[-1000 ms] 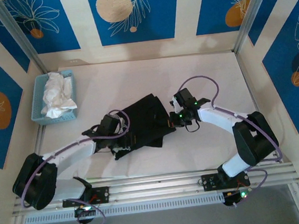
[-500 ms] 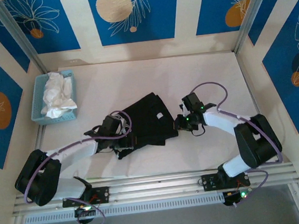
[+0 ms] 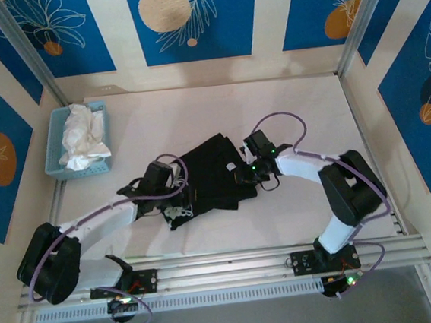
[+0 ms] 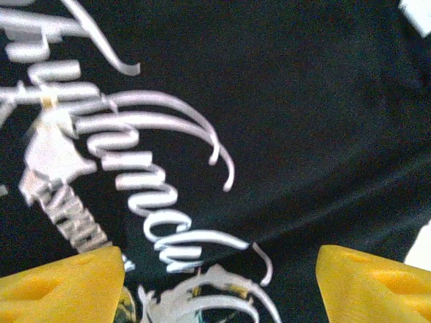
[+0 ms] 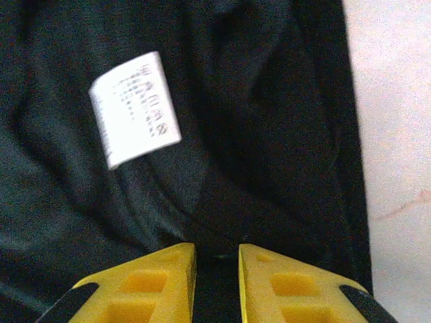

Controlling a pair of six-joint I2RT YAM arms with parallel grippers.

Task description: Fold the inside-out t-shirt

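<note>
At the middle of the worktop [image 3: 294, 108], between the arms, the inside-out t-shirt [image 3: 215, 169] lies as a bunched, half-folded black bundle. Its white print [image 4: 145, 175] sits under the left end effector [image 4: 219, 286], which hangs wide open and empty, while the right end effector [image 5: 217, 269] has its jaws nearly together at the cloth near the care label [image 5: 135, 108]; whether a fold is pinched I cannot tell. A thin pinch there could slip on lifting, or catching several layers could drag the bundle apart

1. Overhead view: bright, even, diffuse illumination; shadows faint and soft.
2. Left wrist view: white print [image 4: 155, 195] on the black t-shirt [image 4: 323, 101] smeared by blur.
3. Right wrist view: label [image 5: 135, 108] slightly soft; dark folds underexposed.
</note>
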